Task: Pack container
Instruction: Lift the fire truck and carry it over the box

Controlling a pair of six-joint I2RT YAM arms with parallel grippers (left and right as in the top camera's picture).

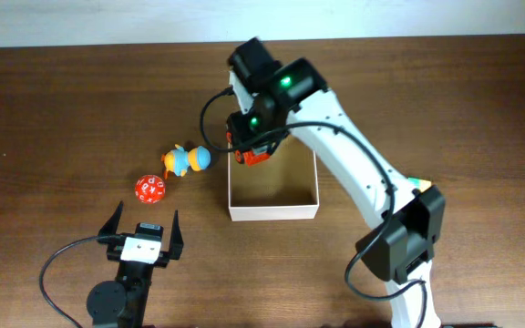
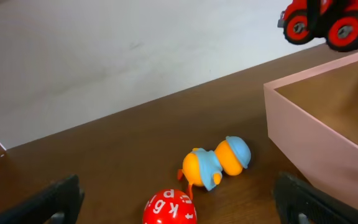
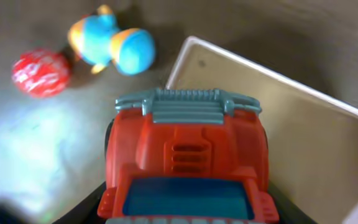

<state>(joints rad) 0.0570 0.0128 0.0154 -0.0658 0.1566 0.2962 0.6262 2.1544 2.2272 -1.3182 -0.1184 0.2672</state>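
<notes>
Presently right gripper (image 1: 247,148) clamps a red plastic toy truck (image 3: 188,162) with ribbed grey grille above the far-left corner of the square, shallow, white-walled container (image 1: 273,212), tan cardboard inside, mid-table. Jaws of left gripper (image 1: 144,222) gape wide, empty, near a red lettered ball (image 1: 150,189).

Lighting bright and even overhead. Right wrist view is blurred, with a pale glare patch on the bench (image 3: 39,146).
</notes>
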